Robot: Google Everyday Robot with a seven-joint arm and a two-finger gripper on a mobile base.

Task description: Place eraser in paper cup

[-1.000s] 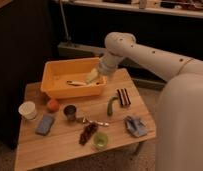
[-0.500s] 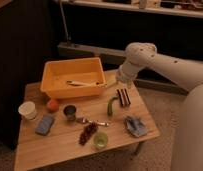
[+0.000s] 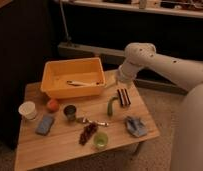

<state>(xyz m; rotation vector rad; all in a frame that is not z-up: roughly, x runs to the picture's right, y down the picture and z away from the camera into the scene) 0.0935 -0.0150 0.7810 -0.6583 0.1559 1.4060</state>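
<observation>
The eraser (image 3: 124, 96), a small dark block with pale stripes, lies flat on the right part of the wooden table (image 3: 60, 150). The white paper cup (image 3: 28, 110) stands upright near the table's left edge, far from the eraser. My gripper (image 3: 117, 81) hangs at the end of the white arm (image 3: 160, 62), just right of the yellow bin and a little above and behind the eraser. Nothing shows in it.
A yellow bin (image 3: 55, 86) with a utensil (image 3: 83, 83) in it stands at the back. An orange fruit (image 3: 52, 105), dark metallic cup (image 3: 70, 112), blue-grey sponge (image 3: 45, 124), green cup (image 3: 100, 140), dark grapes (image 3: 87, 133), green vegetable (image 3: 111, 106) and blue cloth (image 3: 136, 126) lie around.
The arm has swung right, from over the yellow bin to beside its right end, and the gripper now sits near the eraser. The objects on the table have not moved.
</observation>
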